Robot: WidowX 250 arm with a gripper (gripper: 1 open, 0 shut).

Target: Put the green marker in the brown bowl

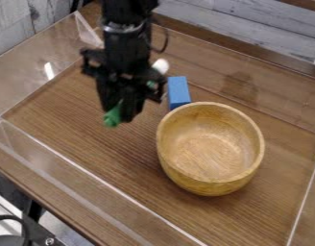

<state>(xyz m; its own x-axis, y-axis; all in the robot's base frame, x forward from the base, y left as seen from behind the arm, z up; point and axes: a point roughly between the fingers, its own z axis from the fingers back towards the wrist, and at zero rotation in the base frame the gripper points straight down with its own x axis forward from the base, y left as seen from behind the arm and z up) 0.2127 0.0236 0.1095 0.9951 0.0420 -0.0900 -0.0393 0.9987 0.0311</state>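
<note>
Green marker gripped beside the brown bowl

The brown wooden bowl sits nearest; beyond its left rim, the gripper is closed on the green marker, whose green end pokes out below the fingertips, above the wooden table.

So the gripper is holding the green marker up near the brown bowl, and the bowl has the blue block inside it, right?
Not quite: the camera view shows the blue block outside the bowl, on the table behind it.
</note>
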